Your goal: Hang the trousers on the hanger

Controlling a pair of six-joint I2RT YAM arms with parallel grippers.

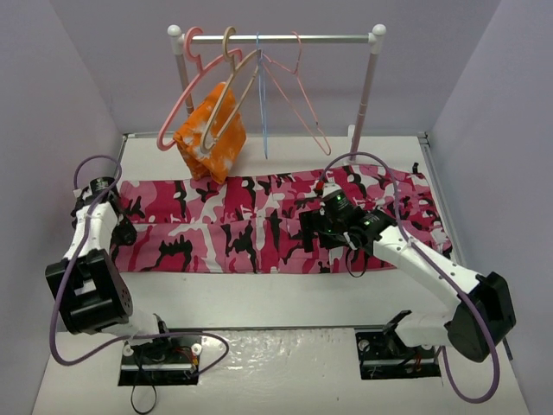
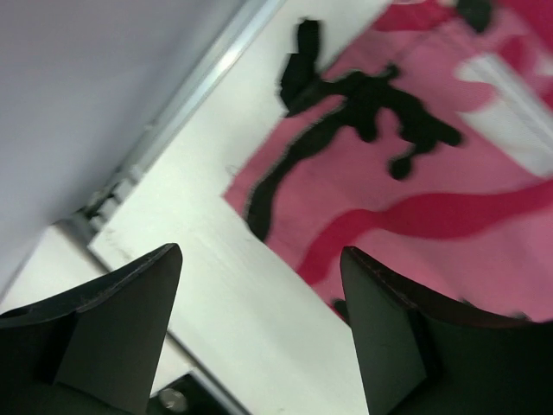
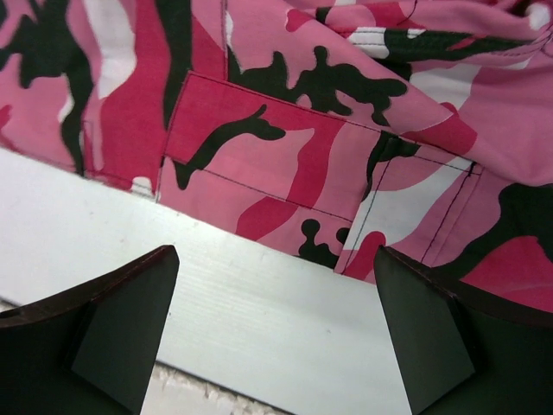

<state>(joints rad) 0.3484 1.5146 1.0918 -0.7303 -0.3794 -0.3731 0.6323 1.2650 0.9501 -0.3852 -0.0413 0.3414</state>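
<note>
Two trouser legs lie flat, side by side, across the middle of the table point(image 1: 285, 298): the trousers point(image 1: 259, 226) are spread left to right, waist end to the right, nothing lifted. The hanger point(image 1: 228, 41) is well apart from them, up on the rail point(image 1: 294, 38) at the back, hooked between a thick pink hanger point(image 1: 173, 108) and a thin blue one point(image 1: 263, 112). An orange-and-white cloth point(image 1: 212, 131) hangs there too, just above the trousers' far edge.

Over to the left gripper point(image 2: 259, 333): jaws spread wide, nothing between them, poised over bare table just off the cloth's leg-end corner. The right gripper point(image 3: 276, 337) is also gaping and carrying nothing. It hangs over the trousers' near hem, right by a stitched pocket point(image 3: 259, 160). Neither set of fingertips touches the table.
</note>
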